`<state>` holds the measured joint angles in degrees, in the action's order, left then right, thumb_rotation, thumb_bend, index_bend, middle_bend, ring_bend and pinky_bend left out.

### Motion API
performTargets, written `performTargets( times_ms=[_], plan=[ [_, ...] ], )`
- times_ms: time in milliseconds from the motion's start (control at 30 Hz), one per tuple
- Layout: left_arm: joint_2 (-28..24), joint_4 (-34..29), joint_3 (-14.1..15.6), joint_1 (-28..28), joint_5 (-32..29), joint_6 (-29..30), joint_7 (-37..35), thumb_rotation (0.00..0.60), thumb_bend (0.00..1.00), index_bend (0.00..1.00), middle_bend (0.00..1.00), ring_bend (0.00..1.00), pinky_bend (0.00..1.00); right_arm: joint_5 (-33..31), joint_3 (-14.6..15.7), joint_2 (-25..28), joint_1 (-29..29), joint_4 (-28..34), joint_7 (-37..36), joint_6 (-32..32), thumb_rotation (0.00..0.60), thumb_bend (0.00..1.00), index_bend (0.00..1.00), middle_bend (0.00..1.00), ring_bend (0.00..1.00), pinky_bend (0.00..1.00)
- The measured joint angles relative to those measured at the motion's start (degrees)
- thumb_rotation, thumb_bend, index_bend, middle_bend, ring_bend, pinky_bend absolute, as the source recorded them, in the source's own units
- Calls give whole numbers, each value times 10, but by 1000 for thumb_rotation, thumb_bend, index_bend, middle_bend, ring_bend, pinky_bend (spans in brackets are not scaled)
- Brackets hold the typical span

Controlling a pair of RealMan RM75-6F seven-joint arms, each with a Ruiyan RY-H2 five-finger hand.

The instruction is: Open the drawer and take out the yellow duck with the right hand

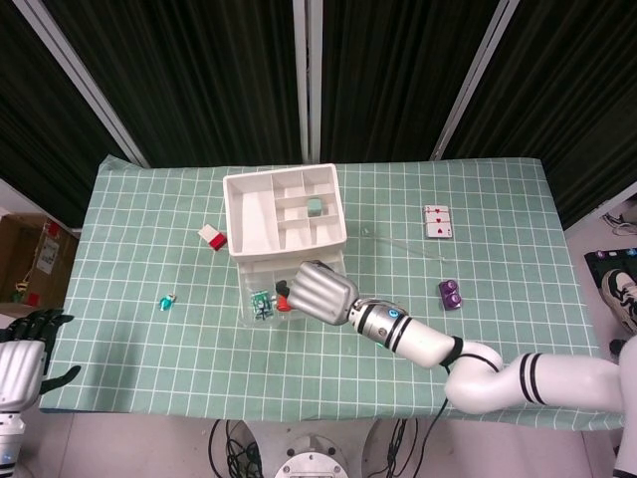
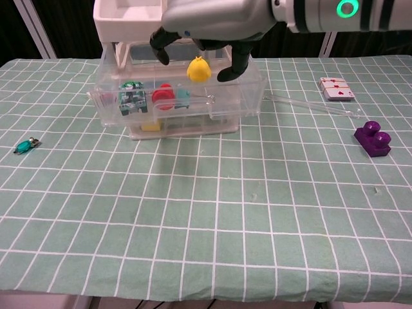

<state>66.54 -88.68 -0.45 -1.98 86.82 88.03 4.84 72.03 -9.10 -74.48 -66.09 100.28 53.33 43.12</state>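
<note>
The yellow duck [image 2: 199, 69] sits in the clear drawer [image 2: 193, 108], which is pulled out from under the white organiser tray [image 1: 261, 221]. My right hand [image 2: 212, 19] hovers palm-down just above the duck. Its dark fingertips [image 2: 230, 65] hang on either side of the duck without gripping it. In the head view my right hand [image 1: 318, 292] covers the right part of the drawer [image 1: 261, 317] and hides the duck. My left hand [image 1: 22, 360] rests open off the table's front left corner, holding nothing.
The drawer also holds a green-white item [image 2: 132, 96], a red piece [image 2: 163, 95] and a teal piece [image 2: 182, 96]. To the right lie a clear rod [image 2: 309, 103], playing cards [image 2: 337, 89] and a purple brick [image 2: 373, 138]. A teal trinket [image 2: 26, 146] and a red-white block [image 1: 212, 237] lie to the left.
</note>
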Motion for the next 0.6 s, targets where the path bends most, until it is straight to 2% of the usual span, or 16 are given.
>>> performTargets(
  times_ms=[233, 600],
  plan=[
    [2, 5, 0, 5, 0, 4, -6, 600, 0, 257, 206, 166, 221, 28, 24, -47, -16, -63, 48, 25, 600, 132, 314, 931, 1000, 1000],
    [4, 11, -2, 4, -1, 1, -10, 600, 0, 257, 206, 166, 221, 38, 33, -66, -24, -108, 69, 27, 600, 132, 347, 933, 1000, 1000]
  ],
)
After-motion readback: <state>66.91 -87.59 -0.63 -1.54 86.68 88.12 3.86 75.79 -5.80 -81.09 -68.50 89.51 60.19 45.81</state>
